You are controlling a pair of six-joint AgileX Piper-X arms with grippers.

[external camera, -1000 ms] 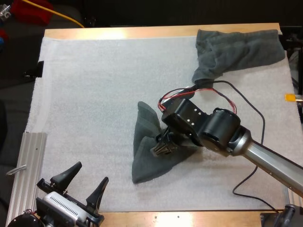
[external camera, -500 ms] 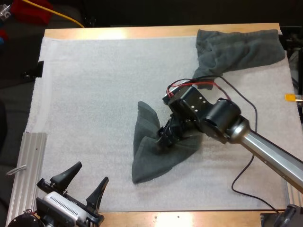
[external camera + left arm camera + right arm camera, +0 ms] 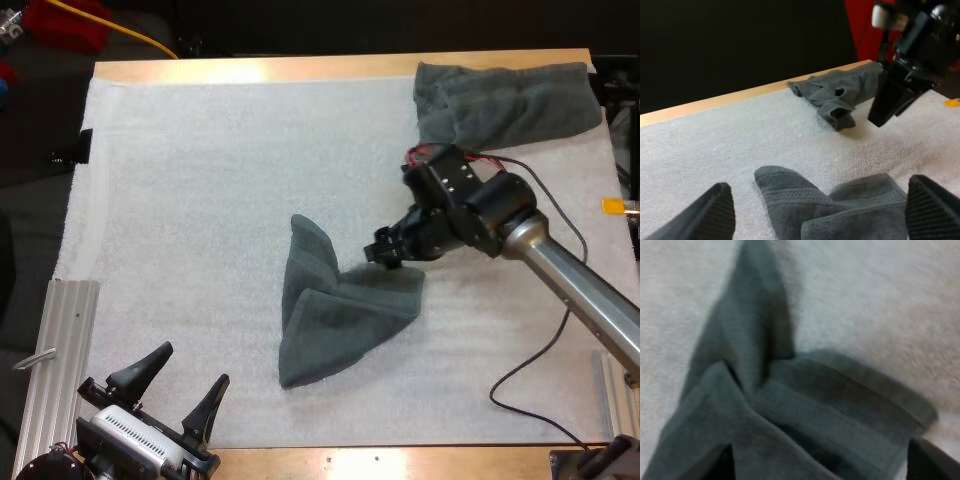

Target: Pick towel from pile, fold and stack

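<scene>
Your right gripper [image 3: 386, 254] hangs with its fingers spread and clear of any cloth, above the far right edge of the crumpled towel [image 3: 335, 315]. In the right wrist view you look down on that towel's folds between the two fingertips [image 3: 932, 461]. The crumpled towel lies near the middle of the white mat [image 3: 200, 200], with a narrow flap pointing far and a wider lobe to the right. A second towel [image 3: 505, 100] sits bunched at the mat's far right corner, well apart from the first. Your left gripper [image 3: 190, 368] rests at the near left edge, fingers apart and holding nothing, facing the crumpled towel.
</scene>
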